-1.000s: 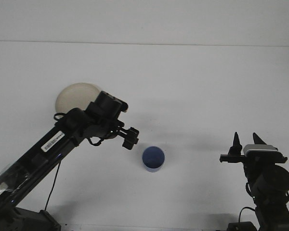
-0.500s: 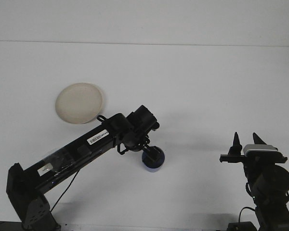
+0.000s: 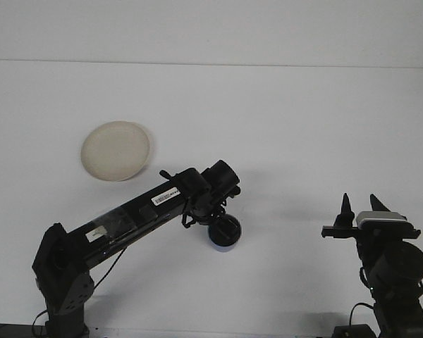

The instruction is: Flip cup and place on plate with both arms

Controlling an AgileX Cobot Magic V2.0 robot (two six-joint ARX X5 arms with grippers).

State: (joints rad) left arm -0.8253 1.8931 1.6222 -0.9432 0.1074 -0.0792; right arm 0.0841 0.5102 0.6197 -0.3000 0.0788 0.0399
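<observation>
- Pincer of my left arm: lowered onto the blue cup from above; its fingers are hidden by the wrist housing, so I cannot tell whether they are parted or closed, nor whether they touch the cup.
- Pincer of my right arm: parked near the right edge, fingers pointing up with a clear gap between them, holding nothing, well apart from the cup.
- Blue cup: stands on the white desk near the centre, beside my left wrist; its dark round top and lower wall show. Which end is up cannot be read from this view.
- Plate: pale, round, bare, lying to the far left of the cup and well apart from it.
- Judged stage: taking hold of the cup, with the flip and the placing not yet done.
- Risk 1: a closure that catches only the rim or one wall would likely tip the cup or push it across the smooth desk.
- Risk 2: a light grip could let the cup slip while it is turned over, or during a transfer to my right pincer.
- Risk 3: the long carry to the plate leaves room for the cup to land on the plate's raised edge and topple.
</observation>
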